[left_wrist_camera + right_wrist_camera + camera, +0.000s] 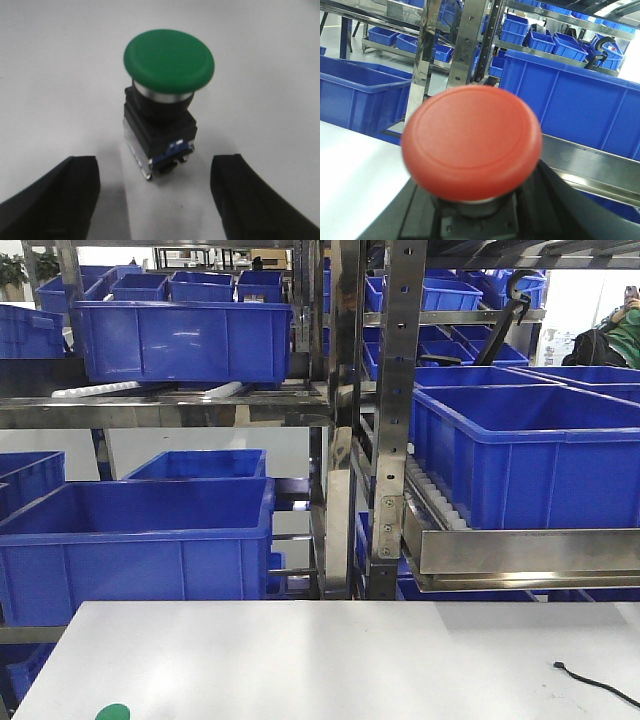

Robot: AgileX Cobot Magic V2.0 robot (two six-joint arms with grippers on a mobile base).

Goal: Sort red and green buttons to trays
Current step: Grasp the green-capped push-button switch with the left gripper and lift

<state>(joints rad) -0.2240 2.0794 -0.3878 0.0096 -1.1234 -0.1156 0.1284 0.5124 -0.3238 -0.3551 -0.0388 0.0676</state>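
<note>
Two buttons sit in different states. The green button (162, 107) stands upright on the white counter (60, 75), cap up, just ahead of the left pincer (155, 167), whose jaws gape wide on either side without touching it. The red button (471, 142) looks clamped by its dark body in the right pincer (480, 217), apparently clear of the counter. Both seem light and rigid, with slick domed caps, so the squared switch body below should give the surer hold.
</note>
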